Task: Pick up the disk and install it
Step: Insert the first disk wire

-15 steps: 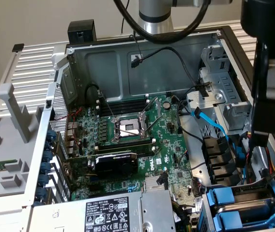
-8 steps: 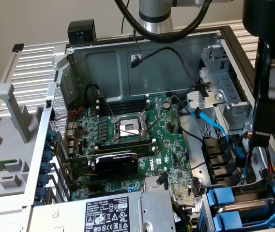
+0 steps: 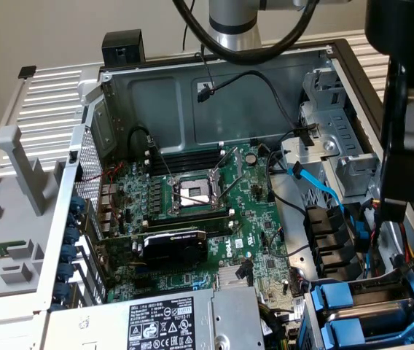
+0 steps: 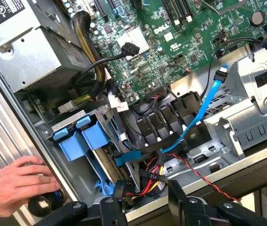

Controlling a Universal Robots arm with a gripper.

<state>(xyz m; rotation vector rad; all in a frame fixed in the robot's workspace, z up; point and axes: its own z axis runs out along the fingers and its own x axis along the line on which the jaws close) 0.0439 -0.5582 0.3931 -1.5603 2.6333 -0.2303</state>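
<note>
The jaws stand open and empty just above a tangle of wires (image 4: 147,172). The disk (image 4: 95,136) sits ahead of them, off to one side, in its bay. A descent could snag those wires or the blue cable (image 4: 204,108). A hand (image 4: 16,186) rests outside the case, clear of the jaws.

The open computer case (image 3: 192,87) is lit brightly and evenly by soft overhead light, faint shadows are cast under the cables onto the motherboard (image 3: 192,211), and mild glare is seen on the metal of the power supply (image 4: 25,52).
</note>
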